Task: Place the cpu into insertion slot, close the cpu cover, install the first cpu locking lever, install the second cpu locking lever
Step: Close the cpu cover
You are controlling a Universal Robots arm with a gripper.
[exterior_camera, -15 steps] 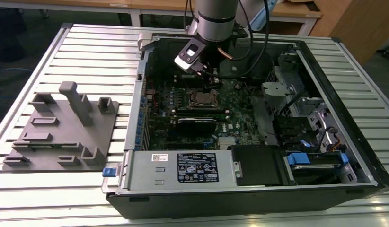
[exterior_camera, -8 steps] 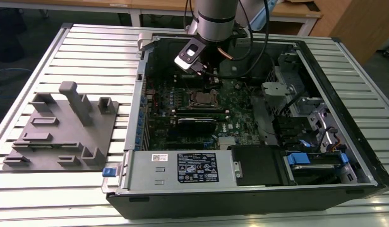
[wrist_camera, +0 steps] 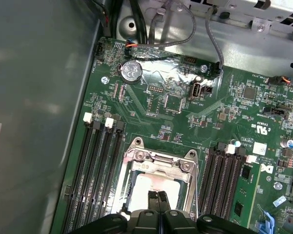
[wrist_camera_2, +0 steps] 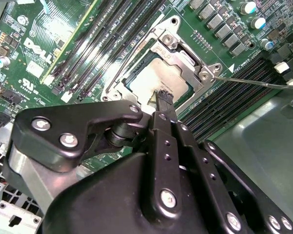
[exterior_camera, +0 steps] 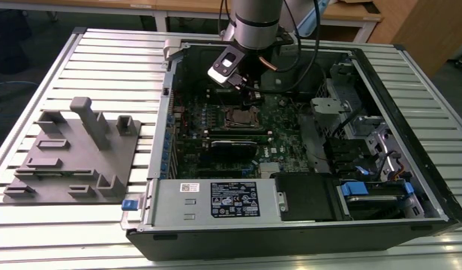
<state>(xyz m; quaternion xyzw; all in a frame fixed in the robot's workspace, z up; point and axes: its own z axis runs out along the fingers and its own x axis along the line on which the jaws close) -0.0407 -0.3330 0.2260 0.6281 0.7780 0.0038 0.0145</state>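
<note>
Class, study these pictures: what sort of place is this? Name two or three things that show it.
Probably a robotics lab or workshop bench: a robot arm reaches into an open computer case lying on a slatted metal table, a grey fixture block beside it, wooden desks behind.

The cpu (wrist_camera_2: 154, 78) is silver-grey, the circuit board (wrist_camera: 136, 105) green.
</note>
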